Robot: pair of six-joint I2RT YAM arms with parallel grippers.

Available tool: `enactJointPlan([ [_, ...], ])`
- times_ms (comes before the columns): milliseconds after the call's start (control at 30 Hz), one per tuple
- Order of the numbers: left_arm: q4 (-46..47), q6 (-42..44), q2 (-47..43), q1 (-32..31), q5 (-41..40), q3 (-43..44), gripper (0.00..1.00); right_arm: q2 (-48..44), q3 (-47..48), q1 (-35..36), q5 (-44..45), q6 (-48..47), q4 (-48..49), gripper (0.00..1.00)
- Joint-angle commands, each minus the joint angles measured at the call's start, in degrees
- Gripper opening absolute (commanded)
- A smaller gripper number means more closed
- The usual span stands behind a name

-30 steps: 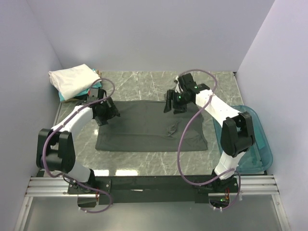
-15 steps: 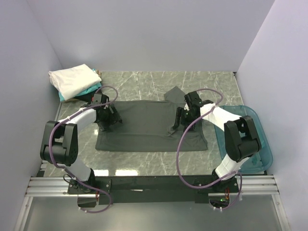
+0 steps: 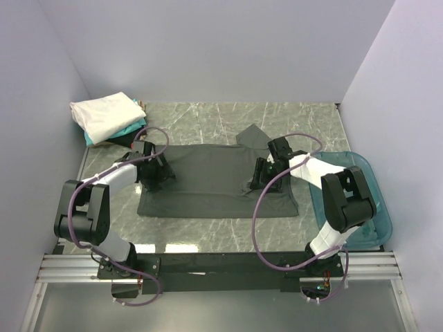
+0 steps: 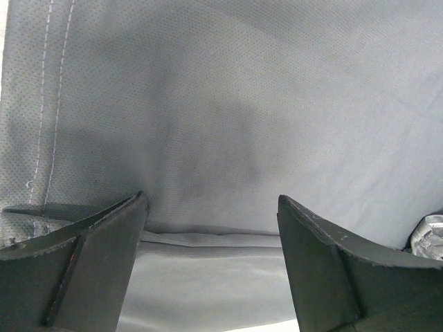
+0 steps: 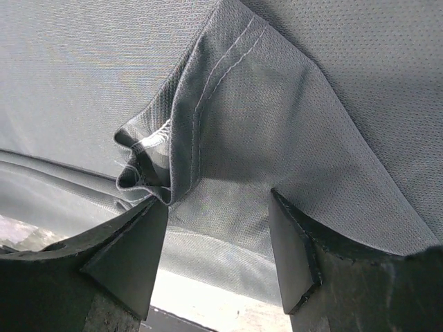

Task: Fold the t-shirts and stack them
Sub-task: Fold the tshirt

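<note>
Lilac walls [image 3: 208, 48] box in a marbled surface [image 3: 208, 121]; the charcoal t-shirt [image 3: 208, 183] lies flat (one hemmed bit bunched up) under the left gripper [image 4: 211, 235] and right gripper [image 5: 218, 235], jaws spread

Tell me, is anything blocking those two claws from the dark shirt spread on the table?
Nothing visible. The left gripper and right gripper both sit right over the dark shirt with jaws open, and each wrist view shows only its cloth directly ahead.
</note>
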Motion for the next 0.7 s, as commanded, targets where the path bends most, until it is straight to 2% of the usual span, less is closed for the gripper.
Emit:
enactJointPlan([
  [0,-3.07,-0.13,-1.29,-0.25,-1.40,-5.13,0.84,0.35,-5.10,0.15,0.48,1.13,-0.98,0.67],
  [367,-4.57,-3.29,-11.84,-0.34,-1.05,-14.10,0.84,-5.37,-12.22,1.38,0.57,2.80,-2.21,0.67],
  [667,-8.08,-7.51,-19.40,-2.01,-1.05,-15.69,0.84,-10.20,-15.65,2.96,0.74,3.86,-3.97,0.67],
])
